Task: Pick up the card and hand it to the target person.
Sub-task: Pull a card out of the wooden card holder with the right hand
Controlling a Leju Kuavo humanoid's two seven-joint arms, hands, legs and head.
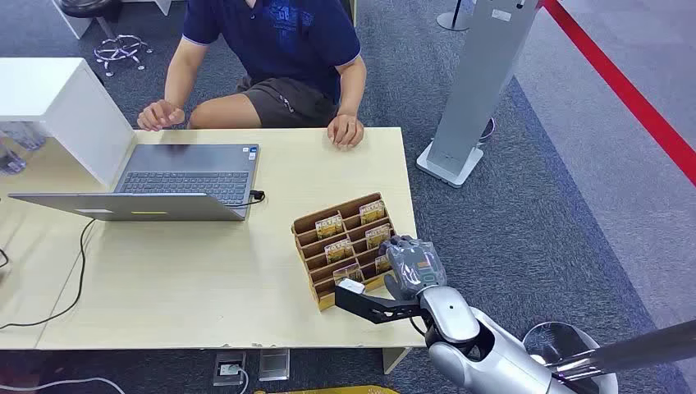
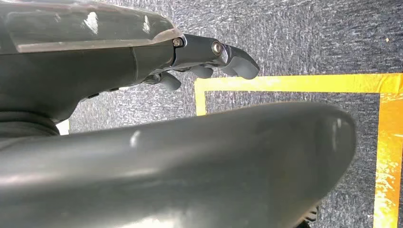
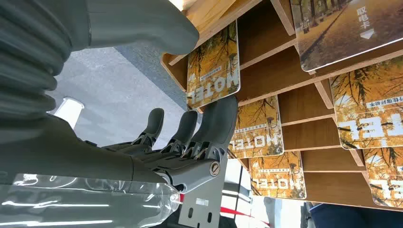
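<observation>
Right hand [image 1: 413, 261]: you have it at the wooden card rack [image 1: 316, 228], at the rack's end nearest the table's right edge, fingers apart and nothing in them yet. In the right wrist view the thumb [image 3: 142, 28] stands to one side of a hotel card [image 3: 213, 66] and the fingers [image 3: 216, 118] to the other, so the card sits between them, unpinched; whether a fingertip touches it you cannot tell. Judged from this, the hand is posed for a pinch across the card's faces.

Left hand [image 2: 209, 59]: hangs by the body over the carpet, fingers open, nothing in them that you can see.

Cards: several autumn-printed cards stand in the rack's stepped slots, leaning back with their upper edges proud of the wood, likely so that a finger can get behind them.

Rack: near the table's front right corner, within your reach.

Target person [image 1: 271, 57]: seated at the far edge, one hand [image 1: 345, 130] resting on the table toward the far right corner, presumably the side to deliver to.

Table [image 1: 205, 287]: pale wood; an open laptop [image 1: 185, 176] sits left of centre with a cable [image 1: 78, 271] trailing to the front left.

Room: grey carpet, a red floor line to the right, yellow tape marking beneath you.
</observation>
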